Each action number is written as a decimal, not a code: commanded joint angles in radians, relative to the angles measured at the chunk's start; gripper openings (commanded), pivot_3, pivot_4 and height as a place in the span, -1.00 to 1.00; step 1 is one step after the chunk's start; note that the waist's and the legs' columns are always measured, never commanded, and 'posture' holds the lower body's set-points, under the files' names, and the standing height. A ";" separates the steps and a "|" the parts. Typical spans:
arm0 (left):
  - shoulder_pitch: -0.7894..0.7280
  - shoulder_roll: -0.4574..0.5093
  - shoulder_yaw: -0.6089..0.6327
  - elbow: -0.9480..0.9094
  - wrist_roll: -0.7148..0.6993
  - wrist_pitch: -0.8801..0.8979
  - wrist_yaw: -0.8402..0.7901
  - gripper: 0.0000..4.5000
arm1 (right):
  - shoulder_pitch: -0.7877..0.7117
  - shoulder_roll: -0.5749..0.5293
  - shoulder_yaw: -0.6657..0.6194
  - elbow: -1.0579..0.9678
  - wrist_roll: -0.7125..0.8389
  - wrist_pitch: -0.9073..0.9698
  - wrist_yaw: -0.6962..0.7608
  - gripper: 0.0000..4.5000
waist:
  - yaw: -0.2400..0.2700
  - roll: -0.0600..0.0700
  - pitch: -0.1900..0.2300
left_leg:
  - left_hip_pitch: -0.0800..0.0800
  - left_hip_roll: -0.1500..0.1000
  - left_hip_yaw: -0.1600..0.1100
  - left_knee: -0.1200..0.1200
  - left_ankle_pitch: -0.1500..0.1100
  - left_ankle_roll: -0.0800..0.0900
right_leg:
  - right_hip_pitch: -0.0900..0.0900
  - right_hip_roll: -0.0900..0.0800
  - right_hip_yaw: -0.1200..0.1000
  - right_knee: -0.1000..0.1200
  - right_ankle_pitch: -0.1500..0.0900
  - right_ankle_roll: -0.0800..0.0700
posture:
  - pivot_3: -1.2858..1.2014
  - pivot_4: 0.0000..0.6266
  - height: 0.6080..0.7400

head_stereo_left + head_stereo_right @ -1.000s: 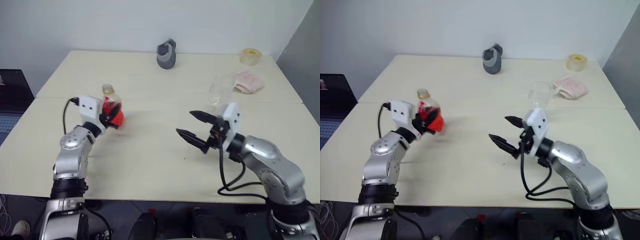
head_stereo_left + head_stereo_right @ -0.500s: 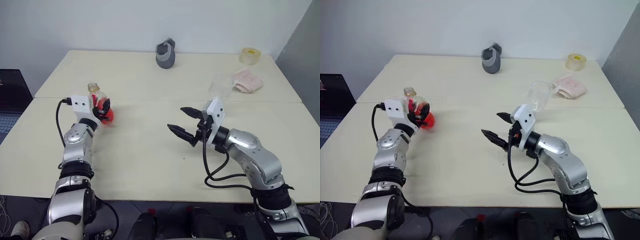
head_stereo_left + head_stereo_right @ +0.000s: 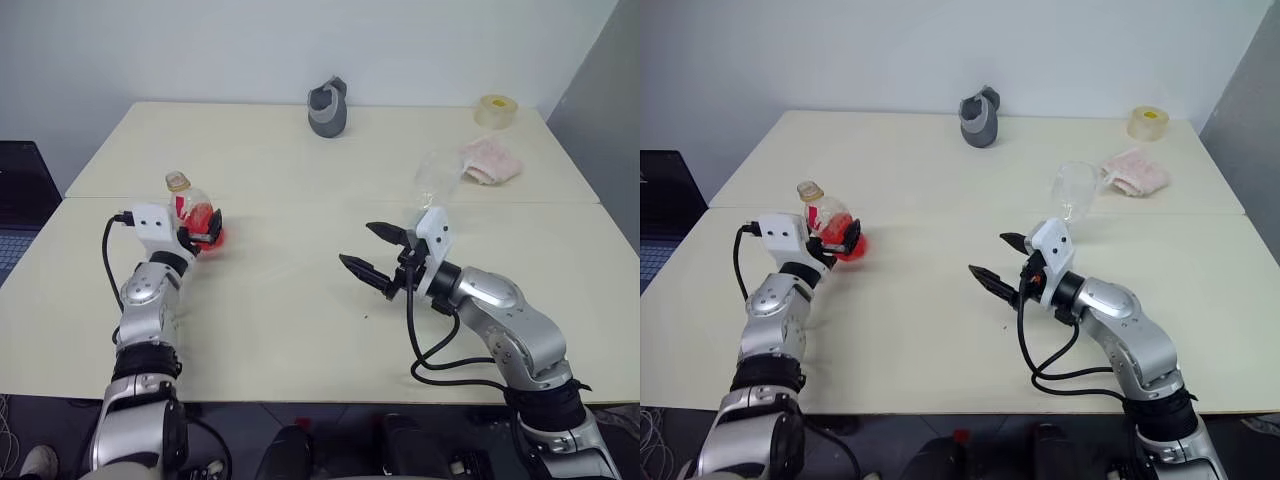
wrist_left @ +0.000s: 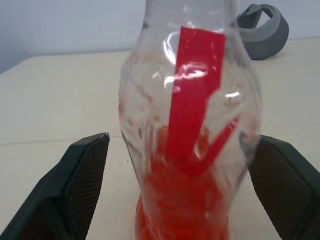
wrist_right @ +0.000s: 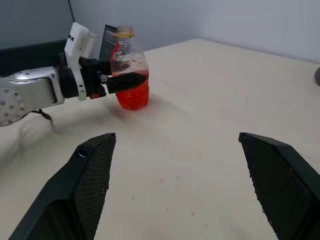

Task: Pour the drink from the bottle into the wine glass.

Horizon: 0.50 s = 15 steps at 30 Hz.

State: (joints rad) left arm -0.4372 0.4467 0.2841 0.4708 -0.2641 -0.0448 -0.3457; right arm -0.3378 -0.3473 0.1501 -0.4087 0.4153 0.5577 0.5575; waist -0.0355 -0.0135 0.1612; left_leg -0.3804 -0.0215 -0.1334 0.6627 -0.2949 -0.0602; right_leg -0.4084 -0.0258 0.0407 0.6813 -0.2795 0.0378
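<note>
Two pale tables (image 3: 300, 330) pushed together stand before a plain wall. On the left the bottle (image 3: 828, 222) stands upright on the tabletop, red drink (image 4: 185, 210) filling its lower part, with the left gripper (image 3: 840, 238) spread wide around it, fingers (image 4: 82, 175) clear of its sides. The right gripper (image 3: 375, 255) hovers near the middle, parted and empty. Just behind it stands the wine glass (image 3: 1074, 192). Farther off lie a pink cloth (image 3: 490, 160), a tape roll (image 3: 497, 110) and a grey tape dispenser (image 3: 327, 107).
</note>
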 commanded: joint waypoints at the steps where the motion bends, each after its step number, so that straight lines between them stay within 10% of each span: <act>1: 0.099 -0.004 0.037 -0.245 -0.051 0.121 0.038 0.99 | 0.009 0.002 -0.021 -0.058 0.013 0.006 -0.015 0.88 | -0.002 0.000 0.000 | 0.000 0.001 0.000 0.000 0.000 0.000 | 0.000 -0.001 0.001 0.000 0.000 0.000 | 0.03 -0.52 1.00; 15: 0.538 0.005 0.012 -1.079 -0.398 0.670 0.035 0.99 | 0.070 -0.019 -0.104 0.054 -0.056 0.017 -0.119 0.88 | 0.006 -0.001 -0.001 | 0.001 -0.001 0.001 0.000 -0.002 0.003 | 0.003 -0.006 -0.001 0.000 0.000 0.001 | 0.03 -0.52 1.00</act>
State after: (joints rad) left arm 0.1006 0.4299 0.3152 -0.4769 -0.5645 0.5634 -0.2683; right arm -0.2456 -0.3573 0.0831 -0.3851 0.3772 0.6068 0.4503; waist -0.0299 -0.0143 0.1607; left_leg -0.3783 -0.0224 -0.1317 0.6630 -0.2966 -0.0569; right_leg -0.4042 -0.0284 0.0394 0.6809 -0.2797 0.0389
